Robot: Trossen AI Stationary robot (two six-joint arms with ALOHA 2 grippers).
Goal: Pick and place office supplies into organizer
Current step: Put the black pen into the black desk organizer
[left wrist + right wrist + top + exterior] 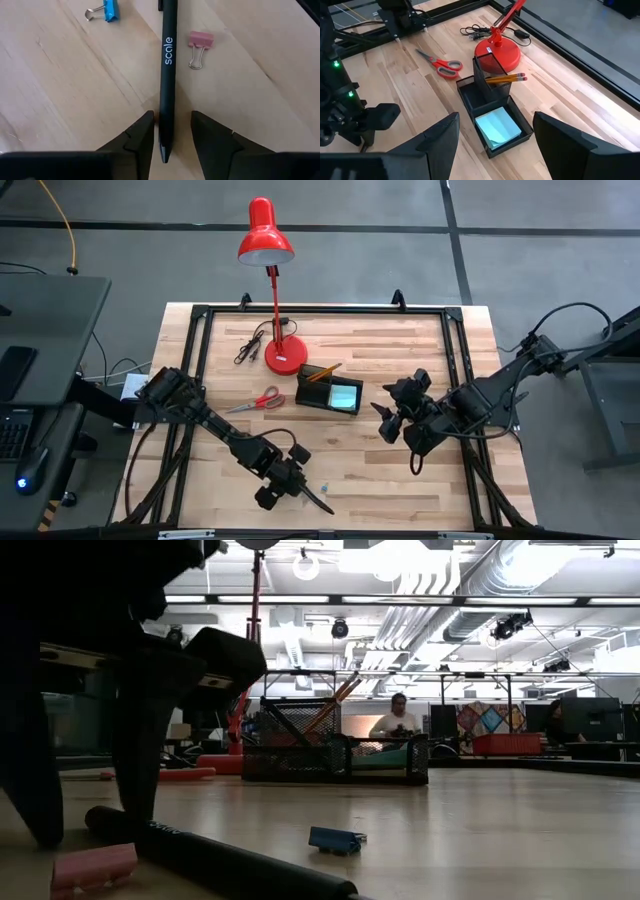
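A black pen (167, 60) printed "scale" lies flat on the wooden table near the front edge; it also shows in the high view (318, 500) and the low view (220, 862). My left gripper (172, 119) (298, 491) is open, low over the table, with one finger on either side of the pen's pointed end and a gap on both sides. The black mesh organizer (328, 391) (492, 112) stands mid-table, holding two orange pencils (505, 78) and a teal sticky pad (497, 127). Red-handled scissors (255, 401) lie flat to its left. My right gripper (386, 421) (496, 116) is open and empty, to the right of the organizer.
A blue binder clip (106, 11) and a pink binder clip (200, 42) lie beside the pen. The red desk lamp (283, 355) and its black cord (250, 345) stand behind the organizer. A black metal frame (200, 315) borders the table. A person sits in the room beyond (398, 720).
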